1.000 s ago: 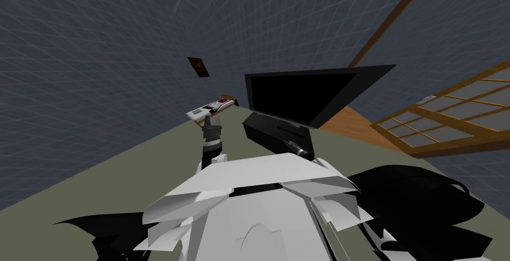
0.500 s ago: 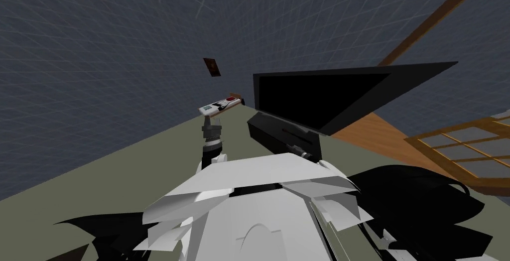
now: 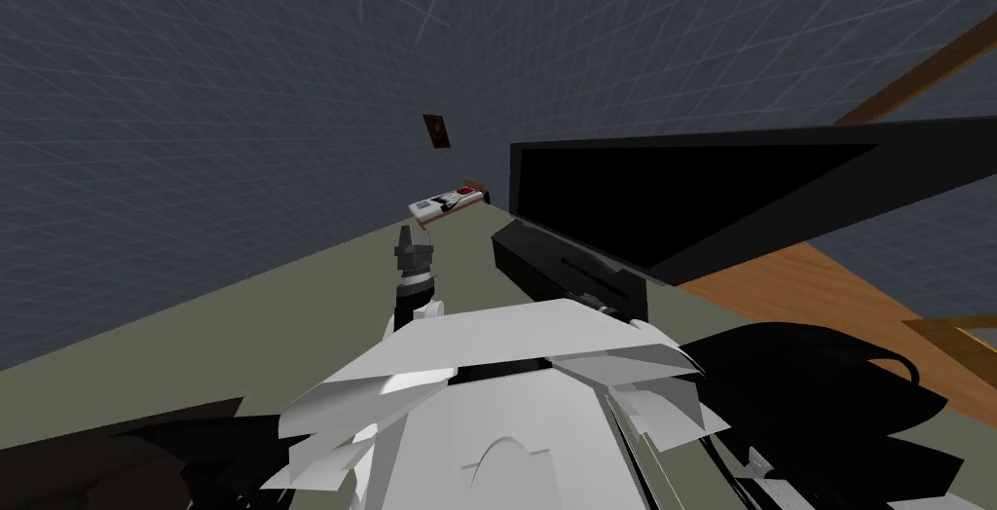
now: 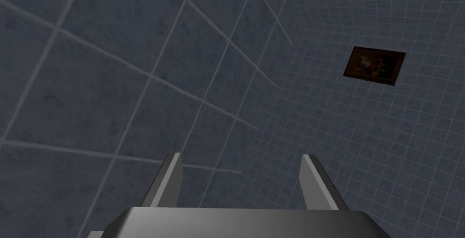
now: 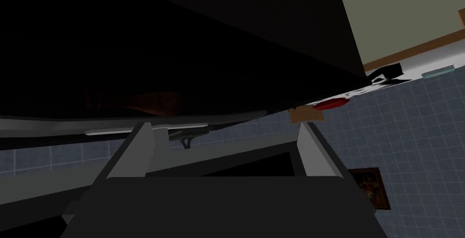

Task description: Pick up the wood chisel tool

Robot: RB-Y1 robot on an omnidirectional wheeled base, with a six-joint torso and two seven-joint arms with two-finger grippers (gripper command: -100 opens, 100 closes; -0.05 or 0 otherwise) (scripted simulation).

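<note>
Wood chisel: cannot be told apart; several small things lie on the far white bed, too small to name.
Wall: grey-blue tiles, far and left.
Floor: olive, wood-brown to the right.
Black screen: right of the bed and nearer, above a low black box.
Right gripper: close by the black screen and box, fingers released and apart.
Left gripper: raised, nearer than the bed, fingers released and apart.
Picture frame: dark, on the wall above the bed.
Red thing: on the bed.
</note>
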